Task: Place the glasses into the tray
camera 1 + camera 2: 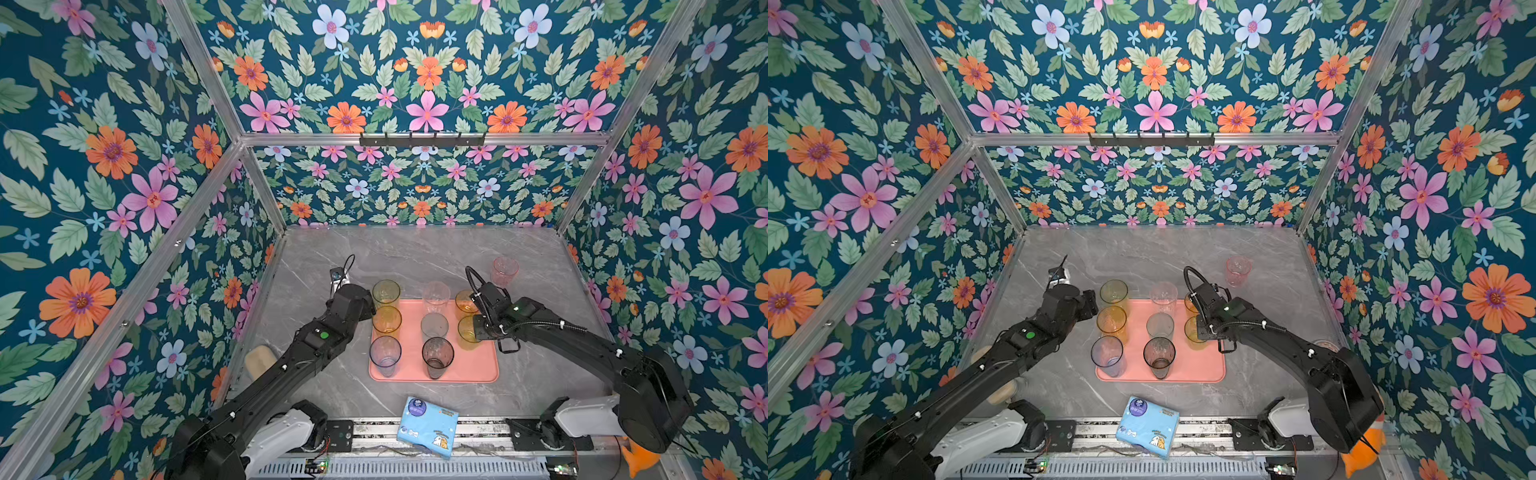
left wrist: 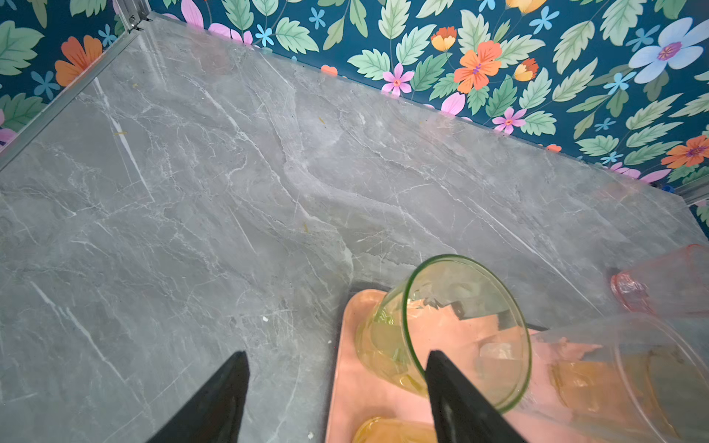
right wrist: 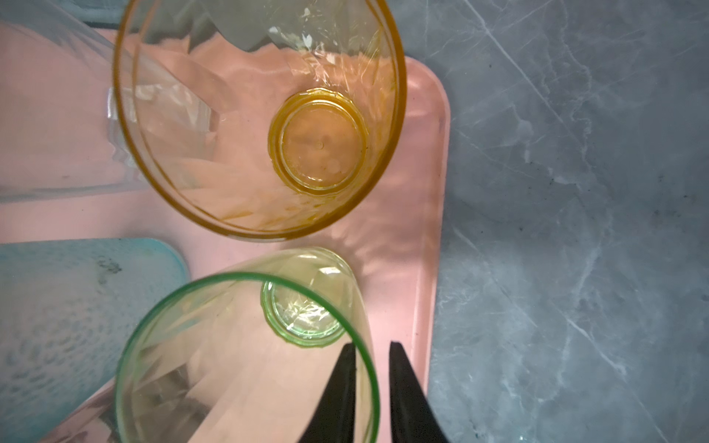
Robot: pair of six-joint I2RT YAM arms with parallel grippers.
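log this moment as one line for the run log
right gripper: open astride rim of yellow-green translucent tumbler standing in salmon-pink rectangular tray | left gripper: open, empty | pink translucent tumbler: on grey marble table, outside tray

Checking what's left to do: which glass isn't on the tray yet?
The pink glass, alone on the table beyond the far right corner of the tray; the other eight stand on it.

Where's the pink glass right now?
In both top views the pink glass stands on the table, off the tray, beyond its far right corner.
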